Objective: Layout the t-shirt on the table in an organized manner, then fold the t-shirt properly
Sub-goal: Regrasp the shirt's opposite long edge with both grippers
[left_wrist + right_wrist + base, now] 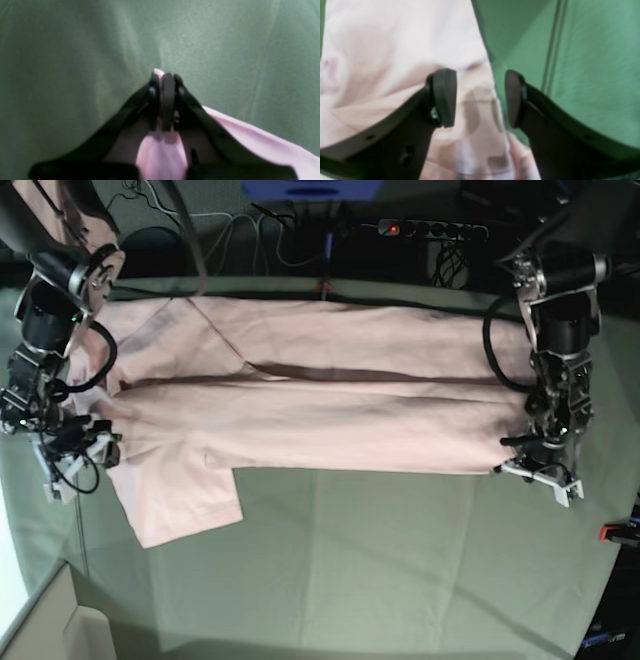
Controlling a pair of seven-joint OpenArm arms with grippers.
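Left hand (167, 100) pinches t-shirt (330, 420) hem — table-level.

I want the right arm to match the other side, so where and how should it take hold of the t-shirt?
Grip the t-shirt at its side edge, where pink meets the green table. That edge runs between the open right gripper, so come straight down and pinch it. The left gripper is already shut on the opposite edge; the shirt lies stretched between them in the base view.
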